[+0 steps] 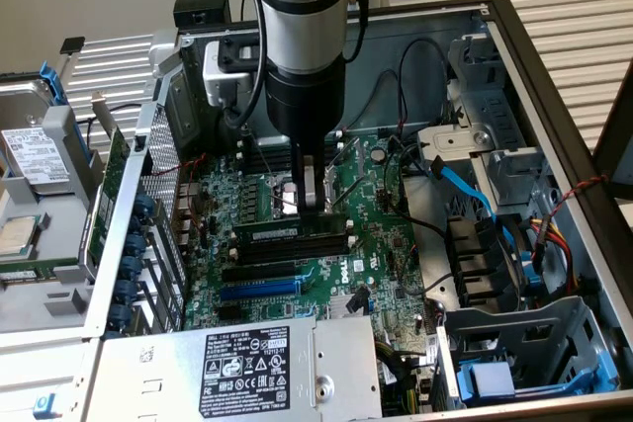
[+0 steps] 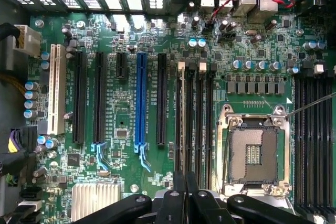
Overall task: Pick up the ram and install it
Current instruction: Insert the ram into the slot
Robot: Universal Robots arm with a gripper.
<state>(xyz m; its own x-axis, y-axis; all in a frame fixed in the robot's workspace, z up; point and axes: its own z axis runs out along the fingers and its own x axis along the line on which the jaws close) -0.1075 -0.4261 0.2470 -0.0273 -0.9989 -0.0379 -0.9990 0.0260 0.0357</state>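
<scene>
The jaws of the gripper (image 1: 314, 203) are drawn almost fully together, and their tips are set on the top edge of the ram (image 1: 287, 232), toward one end of the stick rather than at its middle. Whether the thin board is pinched between them or merely pressed from above cannot be told. The ram is stood on edge directly beneath the jaws, along one of the black memory slots (image 1: 295, 250) and just beside the open processor socket (image 2: 254, 153). Whether it is fully seated cannot be judged.

Because the contact is made off-centre, the stick could be tipped, with one end driven in and the other left high. If the edge is not matched to the slot, the contacts could be scraped or the board bowed under load. Seating could also be blocked by the white end clips (image 2: 182, 66). The socket's exposed contact field lies just to one side of the jaws and could be damaged by a slip.

The ram is a flat, rigid, dark green strip, marked with black chips and a small white label. Little purchase is offered by its narrow edge to the hard black fingers (image 2: 177, 200). The slots are long, glossy plastic channels. The motherboard (image 1: 371, 244) is matte green and densely studded with small components, and the socket is framed in bright metal.
</scene>
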